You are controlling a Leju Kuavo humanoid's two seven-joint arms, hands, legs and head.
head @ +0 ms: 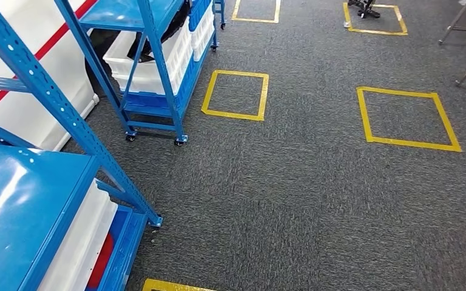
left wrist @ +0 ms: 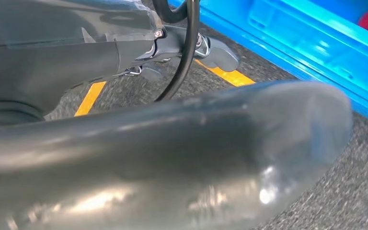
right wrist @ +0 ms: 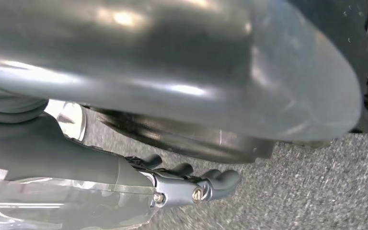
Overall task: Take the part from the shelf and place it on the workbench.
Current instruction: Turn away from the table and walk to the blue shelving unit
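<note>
Left wrist view: the left robot hand (left wrist: 172,143) fingers are in view over the carpet.

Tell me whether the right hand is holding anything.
Holding nothing. In the right wrist view the right hand hangs over grey carpet, its dark fingers loosely curled with nothing between them.

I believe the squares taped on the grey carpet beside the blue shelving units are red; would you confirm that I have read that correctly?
Not quite: the taped squares are yellow, not red, as the head view shows. The rest holds: they lie on the grey carpet beside the blue shelving units. The red you may have noticed is a stripe on the white wall behind the shelves.
</note>
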